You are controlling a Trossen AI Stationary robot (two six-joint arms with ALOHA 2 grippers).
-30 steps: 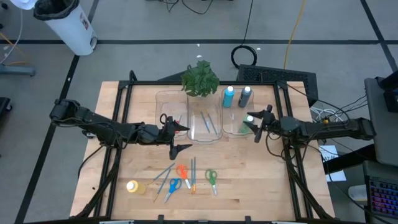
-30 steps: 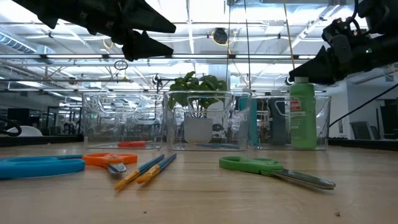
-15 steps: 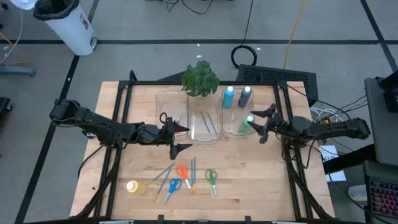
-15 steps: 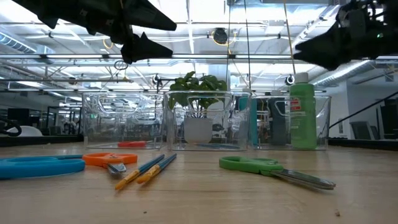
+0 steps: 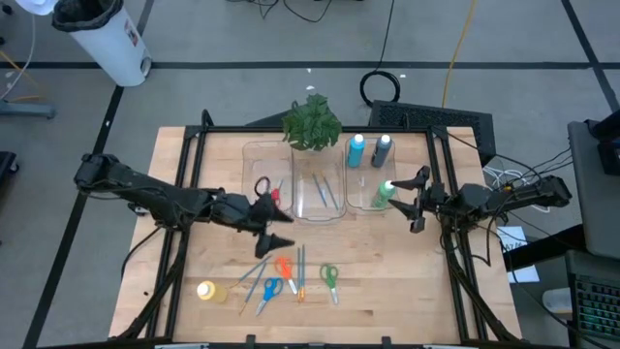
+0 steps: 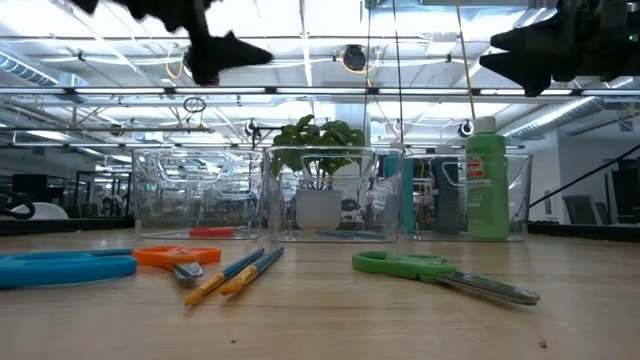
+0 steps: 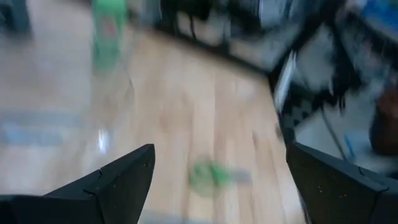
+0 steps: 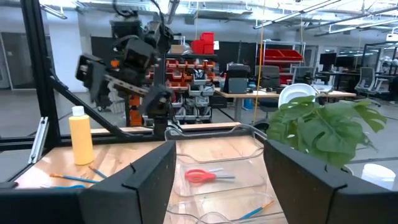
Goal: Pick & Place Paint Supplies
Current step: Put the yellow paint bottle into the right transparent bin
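In the high view the green bottle (image 5: 385, 191) stands upright in the right clear bin (image 5: 368, 205). Red scissors (image 5: 262, 186) lie in the left bin and brushes (image 5: 321, 191) in the middle one. Light blue (image 5: 356, 147) and dark blue (image 5: 383, 147) bottles stand in the far end of the right bin. Orange (image 5: 283, 267), blue (image 5: 269, 289) and green scissors (image 5: 329, 278), loose brushes (image 5: 300, 271) and a yellow bottle (image 5: 206, 291) rest on the near boards. My left gripper (image 5: 280, 223) hovers open above the table, nearer than the left bin. My right gripper (image 5: 419, 201) is open, just right of the green bottle.
A leafy plant (image 5: 312, 123) stands behind the middle bin. A black frame (image 5: 189, 155) runs along the table's edges. Bare wood lies right of the green scissors (image 6: 400, 265) and between the bins and the loose supplies. The left arm (image 8: 130, 62) shows in the right wrist view.
My right gripper has risen off the green bottle's top, left it standing in the right bin, and drawn back toward the table's right edge. My left gripper has shifted slightly toward the near edge, staying open; its wrist view is blurred by motion.
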